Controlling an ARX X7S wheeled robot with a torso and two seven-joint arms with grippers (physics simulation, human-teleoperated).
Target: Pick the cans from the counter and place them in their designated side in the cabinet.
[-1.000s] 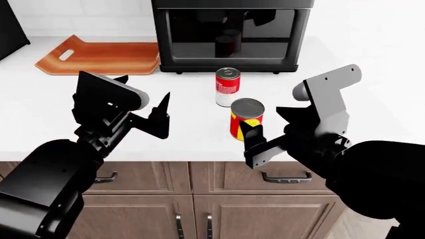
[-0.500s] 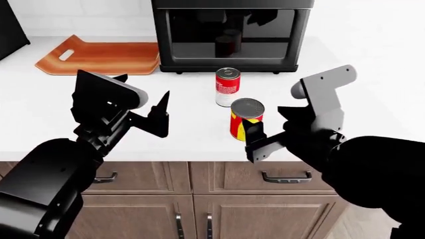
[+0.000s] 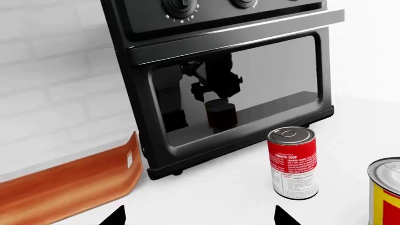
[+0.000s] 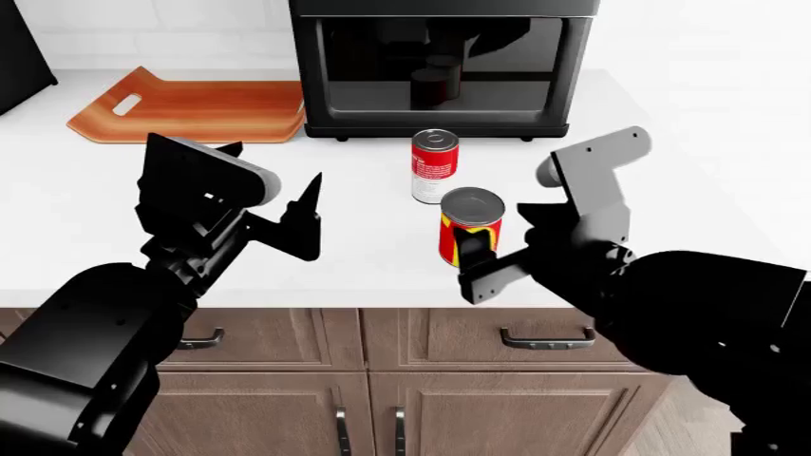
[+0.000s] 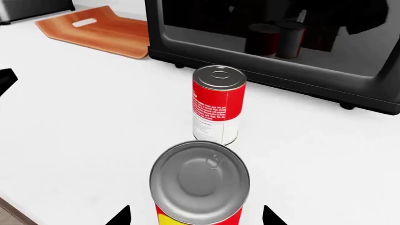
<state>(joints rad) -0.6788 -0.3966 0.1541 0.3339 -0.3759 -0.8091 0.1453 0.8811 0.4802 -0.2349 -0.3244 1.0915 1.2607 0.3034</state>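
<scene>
The red can with the yellow label (image 4: 472,228) stands on the white counter (image 4: 76,209) near its front edge. The slimmer red and white can (image 4: 434,166) stands just behind it. My right gripper (image 4: 507,249) is open, and its fingertips stand on either side of the yellow-label can (image 5: 200,187) without touching it. The slim can (image 5: 217,105) is beyond it. My left gripper (image 4: 273,204) is open and empty above the counter, left of both cans. In the left wrist view the slim can (image 3: 292,161) and the yellow-label can (image 3: 384,192) show ahead of the gripper (image 3: 198,218).
A black toaster oven (image 4: 442,66) stands at the back, with dim can reflections in its glass door. An orange cutting board (image 4: 190,109) lies to its left. A dark object (image 4: 19,47) stands at the far left. Brown drawer fronts (image 4: 431,337) are below the counter's edge.
My right gripper has moved left and forward, so its fingers now flank the yellow-label can. The left arm and both cans have not moved.
</scene>
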